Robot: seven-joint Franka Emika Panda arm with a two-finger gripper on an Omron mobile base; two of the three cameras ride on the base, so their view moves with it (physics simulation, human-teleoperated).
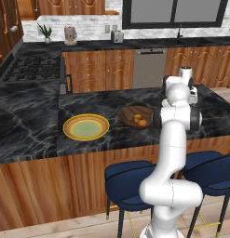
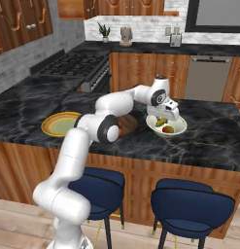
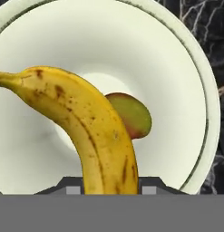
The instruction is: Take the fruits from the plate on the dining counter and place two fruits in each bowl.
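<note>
Left base view: yellow plate (image 1: 86, 127) bare on the dining counter (image 1: 32, 135), no fruit left on it. Just to its right, the dark wooden bowl (image 1: 130, 113) with the two round orange fruits (image 1: 140, 120) inside, so that half looks finished. White arm rising in front and hiding the counter beyond; nothing of the last drop to be judged from this side.

Right base view: gripper (image 2: 162, 115) low over the cream bowl (image 2: 179, 129), near its back rim rather than centred. Inside the bowl a yellow shape and something reddish, most likely banana and mango. Stools below the counter edge, so anything rolling off falls far.

Hand view: fingers (image 3: 73, 188) clamped on the banana (image 3: 90, 131), which curves away over the pale bowl floor. Mango (image 3: 131, 113) lying in the bowl, partly hidden behind the banana.

Risks, as a judgement: dropped from here, the long banana could land on the mango and knock it up the shallow wall. Released too near the rim, one end could hang over the edge and tip out onto the marble. Lowered too far, the tip could press on the mango or shove the light bowl. Withdrawal sideways instead of upward could catch the rim.
</note>
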